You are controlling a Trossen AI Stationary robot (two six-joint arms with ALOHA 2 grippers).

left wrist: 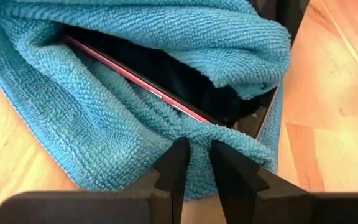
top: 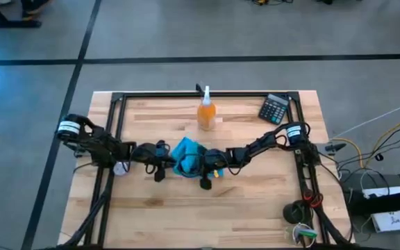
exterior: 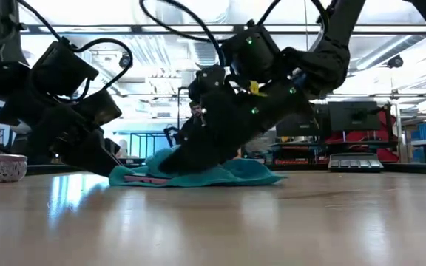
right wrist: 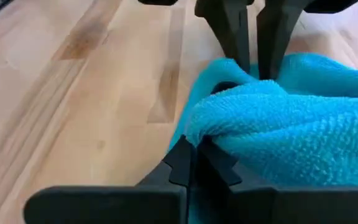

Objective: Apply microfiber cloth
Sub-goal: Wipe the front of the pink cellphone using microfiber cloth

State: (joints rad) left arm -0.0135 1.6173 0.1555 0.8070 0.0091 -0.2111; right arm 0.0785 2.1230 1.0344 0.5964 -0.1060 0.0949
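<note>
We find the microfiber cloth [top: 187,157] bunched at the middle of the worktop [top: 255,208], slightly toward its near half, with both arms meeting over it. The left hand [left wrist: 194,163] comes in from nine o'clock and has its fingers slightly apart at the cloth's edge. The right hand [right wrist: 194,163] comes in from three o'clock and is closed on a fold of the cloth at the opposite side. In the left wrist view the cloth wraps a dark flat object with a pink edge [left wrist: 135,78], most of it hidden under the fabric; we cannot tell what it is. In the low view the two arms stand in front of the cloth and cover its middle, so only its lower edges show on the wood.

Farther back, at twelve o'clock from the cloth, an orange spray bottle [top: 206,111] stands upright, well apart from it. A black calculator [top: 275,108] lies near the far right corner. Off the right edge, loose cables [top: 367,149] trail on the floor.
</note>
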